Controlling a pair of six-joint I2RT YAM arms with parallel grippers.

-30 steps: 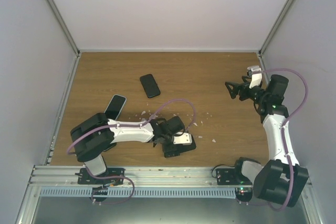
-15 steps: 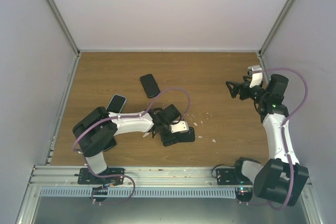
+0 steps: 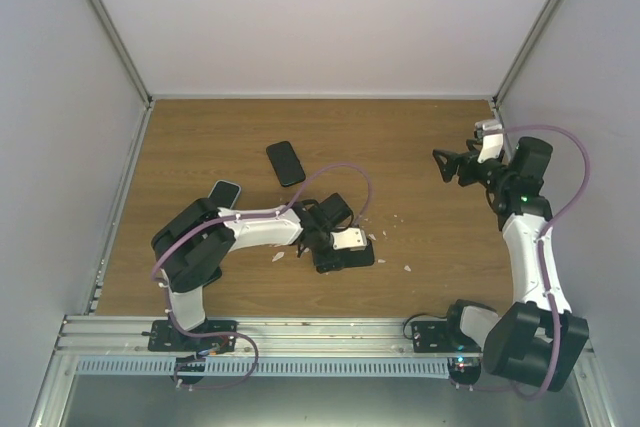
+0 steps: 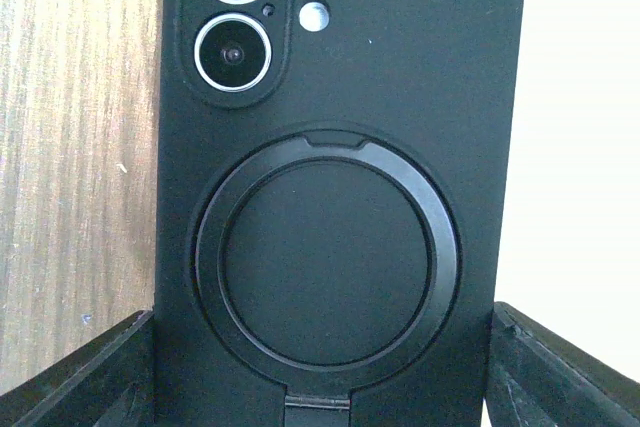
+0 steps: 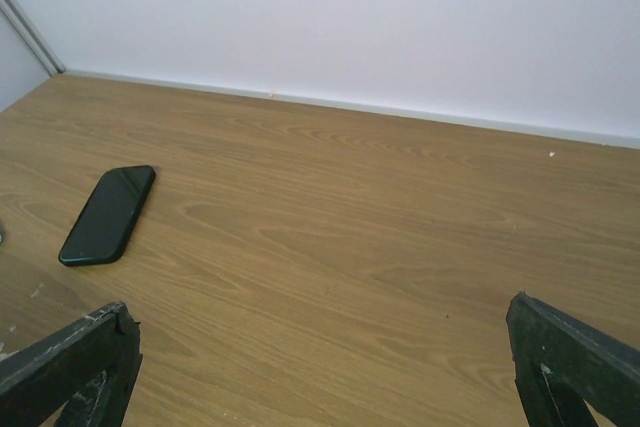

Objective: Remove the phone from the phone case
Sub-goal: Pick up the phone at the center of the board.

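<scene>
A phone in a black case (image 4: 340,177) fills the left wrist view, back side showing, with two camera lenses at the top and a round ring stand. My left gripper (image 4: 320,367) is shut on its two long edges, one finger at each lower corner of the view. In the top view the left gripper (image 3: 338,247) holds the cased phone (image 3: 345,259) low over the table's middle front. My right gripper (image 3: 450,165) is open and empty, raised at the right; its fingertips (image 5: 70,367) frame bare wood.
A bare black phone (image 3: 286,163) lies at the table's middle back, also in the right wrist view (image 5: 108,214). Another phone (image 3: 224,193) lies at the left, partly under the left arm. Small white scraps (image 3: 407,268) dot the wood. White walls enclose the table.
My left gripper has slid the cased phone a little away from the front edge, towards the table's middle. The right arm has barely moved.
</scene>
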